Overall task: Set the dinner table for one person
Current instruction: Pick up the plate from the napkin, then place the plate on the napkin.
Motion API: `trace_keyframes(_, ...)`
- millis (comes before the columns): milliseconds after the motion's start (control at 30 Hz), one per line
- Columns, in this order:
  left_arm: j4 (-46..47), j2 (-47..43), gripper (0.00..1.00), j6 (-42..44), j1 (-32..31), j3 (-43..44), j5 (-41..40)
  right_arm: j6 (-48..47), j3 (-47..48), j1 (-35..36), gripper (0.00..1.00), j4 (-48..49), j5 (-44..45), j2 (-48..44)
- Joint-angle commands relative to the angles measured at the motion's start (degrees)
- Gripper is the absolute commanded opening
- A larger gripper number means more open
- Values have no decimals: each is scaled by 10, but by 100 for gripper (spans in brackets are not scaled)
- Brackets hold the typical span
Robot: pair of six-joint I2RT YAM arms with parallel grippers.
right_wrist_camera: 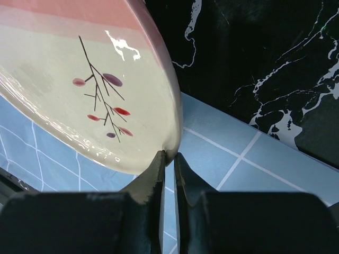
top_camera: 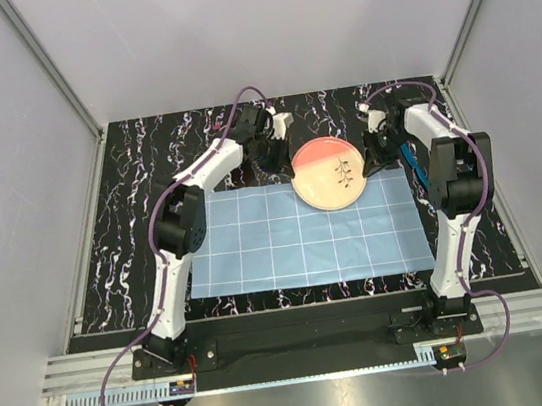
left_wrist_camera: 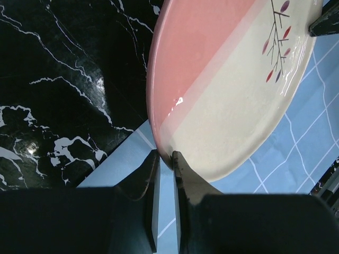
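Top external: finds round pink-and-cream ceramic plate [top_camera: 329,174] at far edge of light-blue checked cloth mat [top_camera: 287,246] on black marble-streaked dinner table [top_camera: 135,172]; wrist views alone: finds left gripper [left_wrist_camera: 166,159], right gripper [right_wrist_camera: 169,157] clamped on opposite rims.

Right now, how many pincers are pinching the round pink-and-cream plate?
2. The left arm's black pincer grips the round pink-and-cream plate at its left rim. The right arm's black pincer grips its right rim, over the light-blue checked cloth mat. No others seem hidden.
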Motion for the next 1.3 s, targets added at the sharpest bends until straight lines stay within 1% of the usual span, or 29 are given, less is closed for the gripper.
trace_keyframes(0, 55, -54, 0, 1, -30, -2, 108, 0, 6, 42, 0, 10, -99, -51)
trace_keyframes(567, 31, -70, 0, 20, -29, -29, 123, -13, -27, 64, 0, 3, -104, -62)
trace_keyframes(1267, -13, -123, 0, 69, -16, -102, 124, -19, -52, 102, 0, -5, -112, -81)
